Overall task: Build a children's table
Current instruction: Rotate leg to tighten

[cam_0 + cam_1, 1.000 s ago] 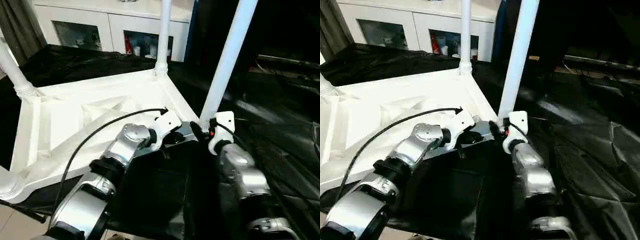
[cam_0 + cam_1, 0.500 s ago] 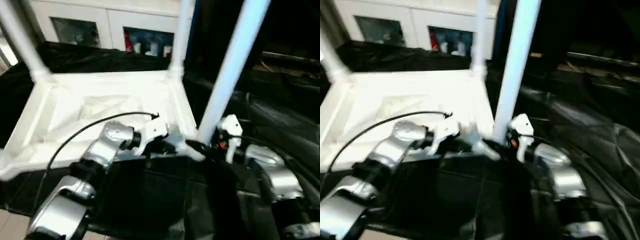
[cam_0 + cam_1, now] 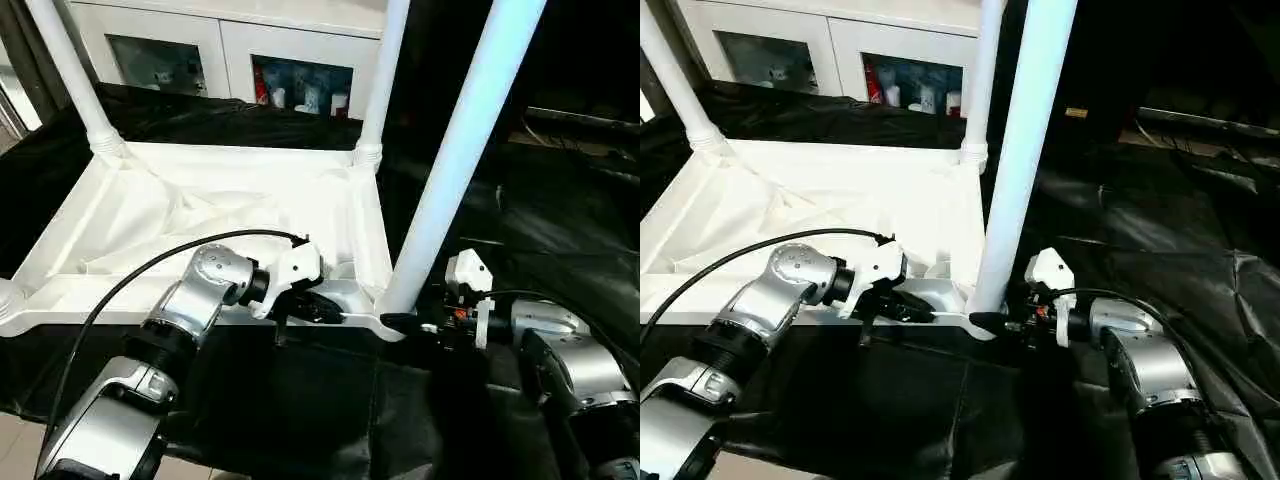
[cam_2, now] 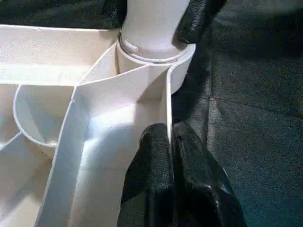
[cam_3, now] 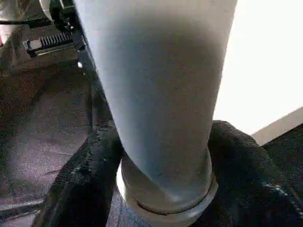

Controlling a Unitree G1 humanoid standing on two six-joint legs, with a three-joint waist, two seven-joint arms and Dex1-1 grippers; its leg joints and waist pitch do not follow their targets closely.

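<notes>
We see the white tabletop lying upside down on the black-draped table, legs upright. Our right gripper clasps the base of the near leg; our left gripper pinches the rim beside it.

You see even overhead light bleaching the tabletop to glare, the black-draped counter catching dull sheen, and the nearest leg looming soft and shaded at close range.
</notes>
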